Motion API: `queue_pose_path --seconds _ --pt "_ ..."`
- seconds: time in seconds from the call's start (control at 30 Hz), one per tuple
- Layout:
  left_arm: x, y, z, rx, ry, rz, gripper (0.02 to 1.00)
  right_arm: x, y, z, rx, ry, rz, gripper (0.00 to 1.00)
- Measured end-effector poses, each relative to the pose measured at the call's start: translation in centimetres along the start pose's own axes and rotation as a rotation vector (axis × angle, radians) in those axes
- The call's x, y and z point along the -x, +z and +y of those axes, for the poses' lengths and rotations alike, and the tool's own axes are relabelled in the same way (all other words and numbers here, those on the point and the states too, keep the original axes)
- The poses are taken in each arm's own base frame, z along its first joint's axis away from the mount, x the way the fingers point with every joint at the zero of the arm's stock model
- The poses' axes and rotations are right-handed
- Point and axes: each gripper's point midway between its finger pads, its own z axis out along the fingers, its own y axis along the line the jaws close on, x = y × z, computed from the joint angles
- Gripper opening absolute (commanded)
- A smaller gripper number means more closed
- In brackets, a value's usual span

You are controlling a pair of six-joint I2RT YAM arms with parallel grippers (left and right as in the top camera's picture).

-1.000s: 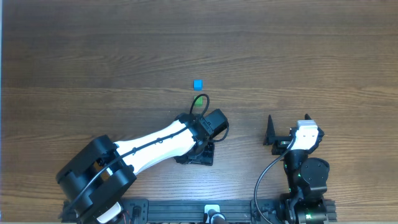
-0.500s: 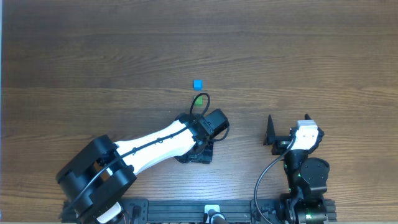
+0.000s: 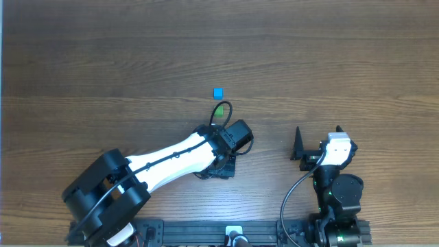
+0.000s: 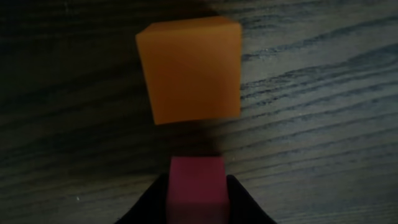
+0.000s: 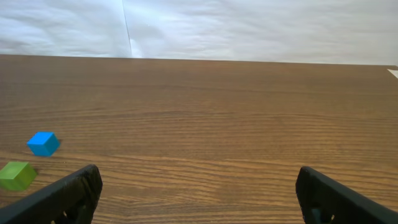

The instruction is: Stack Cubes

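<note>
- My left pincer [image 4: 196, 210] pinches the pink cube [image 4: 196, 184]; the orange cube [image 4: 189, 68] sits just ahead of it.
- If I let go off-centre, it may tumble off.

From above, the small green cube [image 3: 219, 110] sits partly behind the left arm's black cable loop [image 3: 222, 103]. In the left wrist view, the pink cube [image 4: 196, 186] is cut off at the picture's edge, its 2 sides covered where the left pincer [image 4: 196, 182] clamps it.

Orange cube [image 4: 189, 68] is sitting just ahead of left gripper [image 4: 196, 190]. Blue cube [image 3: 218, 93] and green cube [image 5: 17, 175] are sitting close together; table [image 3: 343, 55] is lying open elsewhere.
</note>
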Motion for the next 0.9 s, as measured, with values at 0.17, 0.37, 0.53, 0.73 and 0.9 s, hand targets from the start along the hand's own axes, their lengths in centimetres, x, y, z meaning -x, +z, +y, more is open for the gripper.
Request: queue_pose_path --seconds 0.17,0.37,0.53,0.73,0.9 --pt "0.0 0.0 0.0 0.0 -0.002 0.0 0.073 0.0 0.0 0.0 0.0 0.0 0.0 0.993" --pt "-0.1 -0.1 0.1 0.004 -0.002 0.004 0.04 0.0 0.0 0.0 0.0 0.0 0.0 0.993" --pt "0.4 -2.4 1.1 0.08 -0.02 0.016 0.038 0.0 0.0 0.0 0.0 0.0 0.0 0.991" --pt "5.6 -8.0 0.0 0.055 -0.072 -0.123 0.038 0.0 0.0 0.1 0.003 -0.001 0.0 0.993" --pt "9.1 -10.6 0.3 0.011 -0.128 -0.208 0.038 0.0 0.0 0.1 0.003 -0.001 0.0 0.993"
